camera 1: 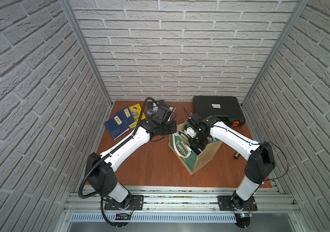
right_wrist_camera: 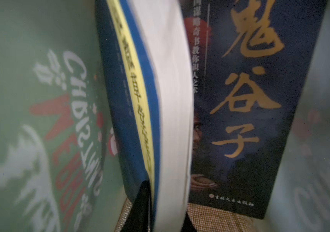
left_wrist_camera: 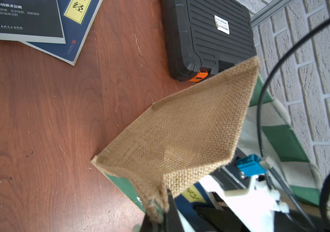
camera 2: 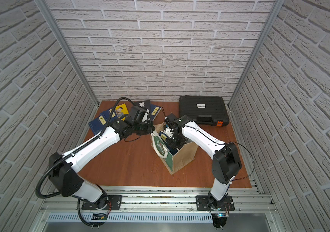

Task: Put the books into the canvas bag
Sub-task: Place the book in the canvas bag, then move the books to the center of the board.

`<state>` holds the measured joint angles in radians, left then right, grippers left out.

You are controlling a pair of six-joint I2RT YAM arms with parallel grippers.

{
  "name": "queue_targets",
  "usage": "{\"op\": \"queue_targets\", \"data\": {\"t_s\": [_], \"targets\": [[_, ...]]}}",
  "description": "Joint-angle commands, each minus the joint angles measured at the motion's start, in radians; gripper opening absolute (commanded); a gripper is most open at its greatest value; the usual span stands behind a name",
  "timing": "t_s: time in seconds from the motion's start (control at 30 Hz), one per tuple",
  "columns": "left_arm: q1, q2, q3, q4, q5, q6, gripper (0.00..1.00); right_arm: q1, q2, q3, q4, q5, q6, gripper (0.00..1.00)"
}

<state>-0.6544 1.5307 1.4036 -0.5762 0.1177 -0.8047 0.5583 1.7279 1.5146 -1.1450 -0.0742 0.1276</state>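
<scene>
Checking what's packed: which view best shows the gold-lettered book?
Right wrist view: the gold-lettered book stands in the bag, cover legible. Neither top view nor the left wrist view shows it.

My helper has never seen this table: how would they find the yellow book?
Look at the wooden table's far left corner, behind the left arm. Among the navy books lying there, the yellow book is the only bright cover, with a cartoon figure.

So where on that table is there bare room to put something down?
Bare wood runs along the table at its front edge, in front of the canvas bag. The far left corner is crowded with books; the black case fills the far right.
</scene>
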Motion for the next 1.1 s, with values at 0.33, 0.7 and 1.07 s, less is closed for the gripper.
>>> {"op": "queue_targets", "data": {"t_s": [0.33,0.7,1.07], "targets": [[0.055,-0.121,0.034,0.017,0.008,0.057,0.56,-0.018,-0.265,0.003,0.01,0.199,0.092,0.44],[0.113,-0.415,-0.346,0.046,-0.09,-0.057,0.61,0.063,-0.341,0.003,0.083,0.1,0.161,0.38],[-0.016,-0.484,-0.772,0.35,-0.108,-0.287,0.47,0.338,-0.284,0.048,0.242,0.086,0.248,0.37]]}}
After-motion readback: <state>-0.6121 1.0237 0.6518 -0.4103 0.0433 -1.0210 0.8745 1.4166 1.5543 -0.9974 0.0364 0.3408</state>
